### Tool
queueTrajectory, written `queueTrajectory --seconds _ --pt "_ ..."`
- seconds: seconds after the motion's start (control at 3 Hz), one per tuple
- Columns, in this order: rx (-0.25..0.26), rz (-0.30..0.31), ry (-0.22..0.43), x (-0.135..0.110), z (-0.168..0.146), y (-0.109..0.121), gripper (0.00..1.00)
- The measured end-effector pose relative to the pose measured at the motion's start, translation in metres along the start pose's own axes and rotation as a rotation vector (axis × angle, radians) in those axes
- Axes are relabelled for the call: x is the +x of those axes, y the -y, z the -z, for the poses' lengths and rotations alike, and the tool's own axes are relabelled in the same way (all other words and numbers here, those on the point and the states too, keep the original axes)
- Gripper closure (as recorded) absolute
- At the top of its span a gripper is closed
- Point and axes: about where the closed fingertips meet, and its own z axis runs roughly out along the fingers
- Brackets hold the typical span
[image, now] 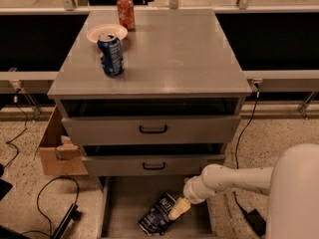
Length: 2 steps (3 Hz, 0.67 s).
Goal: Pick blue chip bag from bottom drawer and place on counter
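The blue chip bag (158, 214), dark navy foil with white lettering, lies tilted in the open bottom drawer (124, 203) of the grey cabinet. My gripper (178, 210) reaches down from the right on a white arm, and its pale tip rests at the bag's right edge. The counter (169, 54) is the broad grey cabinet top above.
A blue soda can (110, 54), a red can (125, 12) and a white plate (106, 33) stand on the counter's back left. Two upper drawers with black handles (153, 129) are slightly open. A cardboard box (57, 148) and cables lie on the floor at left.
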Motion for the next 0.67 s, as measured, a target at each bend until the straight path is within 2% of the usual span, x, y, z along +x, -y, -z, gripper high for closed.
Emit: queueTrajectory --seconds 0.33,0.67 --pt "0.000 0.078 -0.024 0.016 -0.023 0.021 0.00" --pt "0.011 0.092 -0.059 0.022 -0.035 0.031 0.00"
